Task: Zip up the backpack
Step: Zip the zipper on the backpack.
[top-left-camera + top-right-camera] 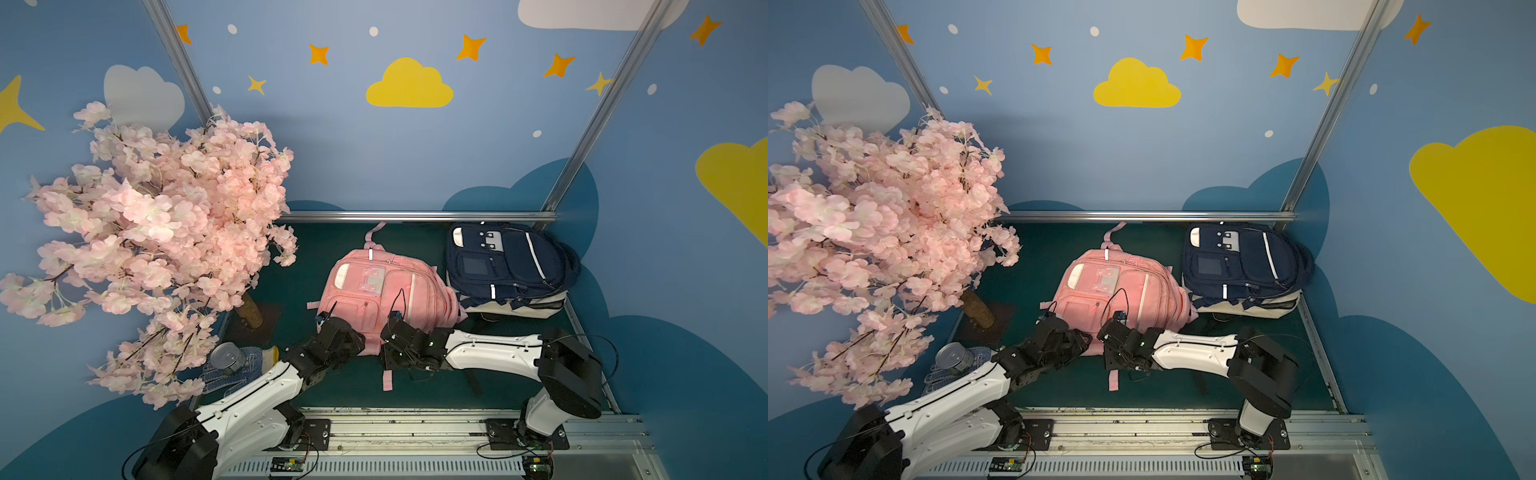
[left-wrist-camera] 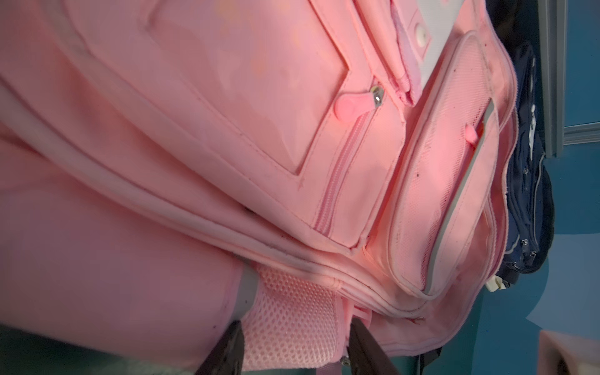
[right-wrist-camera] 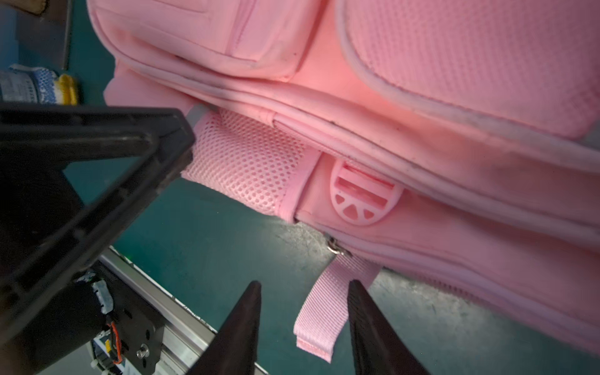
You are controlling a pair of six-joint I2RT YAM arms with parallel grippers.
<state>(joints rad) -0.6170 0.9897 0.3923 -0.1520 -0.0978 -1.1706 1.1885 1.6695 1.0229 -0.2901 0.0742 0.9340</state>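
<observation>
The left tool [image 2: 296, 321] is holding its fingers apart. They are straddling the mesh pocket [image 2: 279, 302] on the near edge of the pink backpack [image 1: 374, 291]. I cannot tell whether they are pressing on the mesh. The right tool [image 3: 304, 281] is also keeping its fingers apart and gripping nothing. A loose webbing strap [image 3: 328, 311] is hanging between them, touching neither.

Blue walls [image 1: 411, 166] painted with clouds and stars are enclosing the cell on three sides. A dark green counter [image 1: 353, 386] is carrying everything. A pink blossom tree [image 1: 158, 232] is filling the left side. A navy backpack [image 1: 507, 262] is lying in the far right corner. A tin can [image 1: 226, 356] is sitting on a knitted glove [image 1: 253, 368] beside the left arm.

In both top views the pink backpack is lying flat in the middle of the counter, front face up, just beyond the two tools. Both are reaching in side by side at its near edge. A metal zipper slider [image 3: 336, 248] is sitting on that edge where the strap joins the bag, just ahead of the right tool's fingertips.
</observation>
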